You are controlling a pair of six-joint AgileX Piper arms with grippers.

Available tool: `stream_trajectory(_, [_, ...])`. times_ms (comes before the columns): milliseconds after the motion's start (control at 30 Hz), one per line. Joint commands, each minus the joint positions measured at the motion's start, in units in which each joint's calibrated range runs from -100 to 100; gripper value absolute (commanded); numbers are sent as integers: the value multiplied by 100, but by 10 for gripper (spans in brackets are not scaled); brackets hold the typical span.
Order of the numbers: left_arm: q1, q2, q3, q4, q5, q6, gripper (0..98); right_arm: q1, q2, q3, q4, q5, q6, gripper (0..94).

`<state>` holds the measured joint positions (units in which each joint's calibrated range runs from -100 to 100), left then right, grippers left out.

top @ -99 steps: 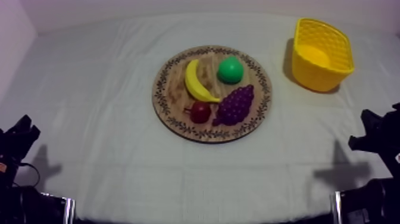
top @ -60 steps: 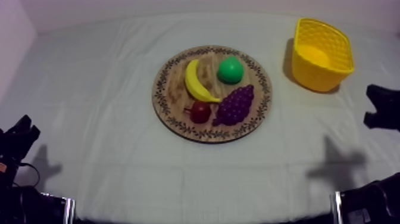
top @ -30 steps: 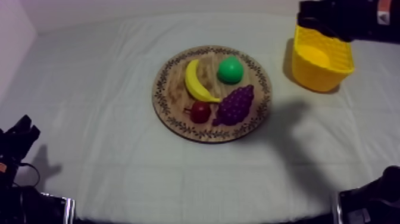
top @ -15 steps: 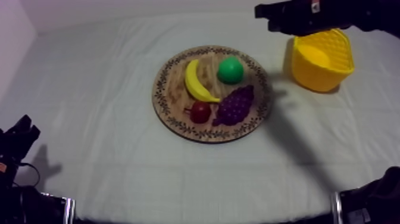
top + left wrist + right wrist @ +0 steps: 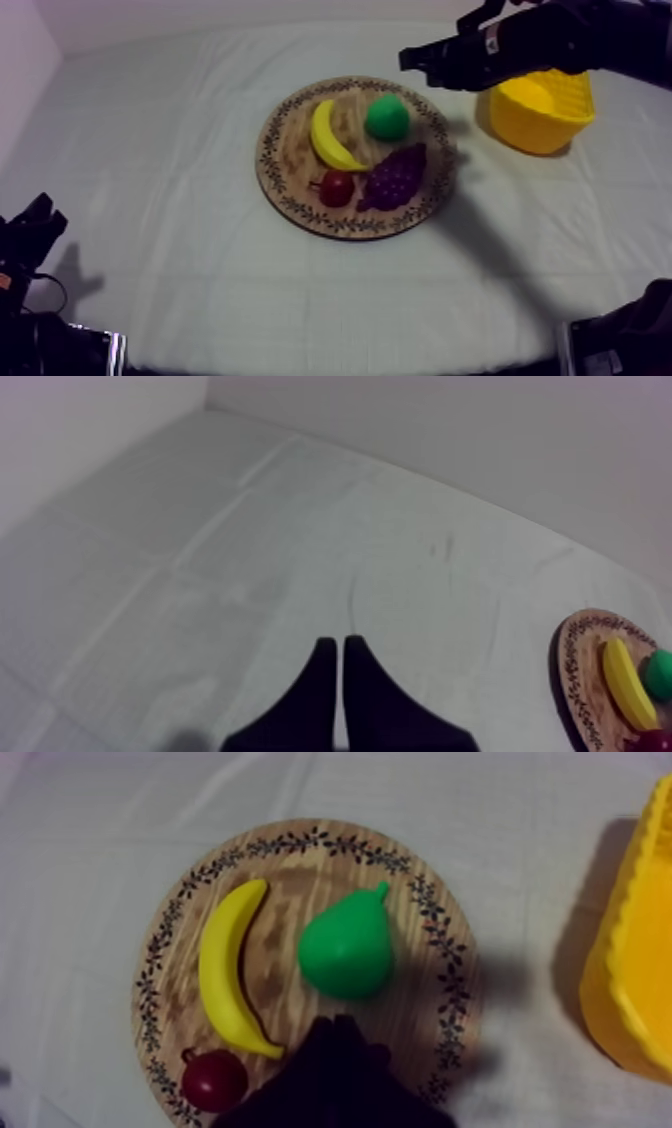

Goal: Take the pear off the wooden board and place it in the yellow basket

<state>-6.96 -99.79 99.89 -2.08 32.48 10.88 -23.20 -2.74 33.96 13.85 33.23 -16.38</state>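
Observation:
A green pear (image 5: 387, 117) lies on the far right part of the round wooden board (image 5: 288, 150), beside a banana (image 5: 330, 137). My right gripper (image 5: 408, 57) hangs above the cloth just beyond the board's far right rim, short of the pear. From the right wrist, its fingers lie together as a dark wedge (image 5: 336, 1022) just in front of the pear (image 5: 347, 949), with nothing held. The yellow basket (image 5: 540, 105) stands at the far right, partly under my right arm. My left gripper (image 5: 335, 646) rests shut over bare cloth, low at the left (image 5: 30, 235).
A bunch of grapes (image 5: 395, 175) and a small red fruit (image 5: 336, 187) share the near half of the board. In the right wrist view the banana (image 5: 228, 982) and red fruit (image 5: 213, 1079) lie beside the fingers, and the basket wall (image 5: 640, 952) is close by.
My right arm has risen from its low rest, passed over the basket and swung left toward the board's far right rim. My left arm and the fruit have not moved.

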Motion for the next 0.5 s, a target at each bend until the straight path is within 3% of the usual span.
stream_trajectory(0, [-3,-4,0,0,2,-1,1,-14,13,15,-21,-6,38,10])
stream_trajectory(167, [-3,-4,0,0,2,-1,1,-11,-6,49,-275,-92,337,20])
stream_trajectory(233, [-3,-4,0,0,2,-1,1,17,-54,94,-488,-172,584,92])
stream_trajectory(333, [-3,-4,0,0,2,-1,1,55,-127,168,-690,-295,836,392])
stream_trajectory(400, [-3,-4,0,0,2,-1,1,45,-152,184,-655,-330,814,582])
stream_trajectory(467, [-3,-4,0,0,2,-1,1,13,-164,199,-535,-353,706,713])
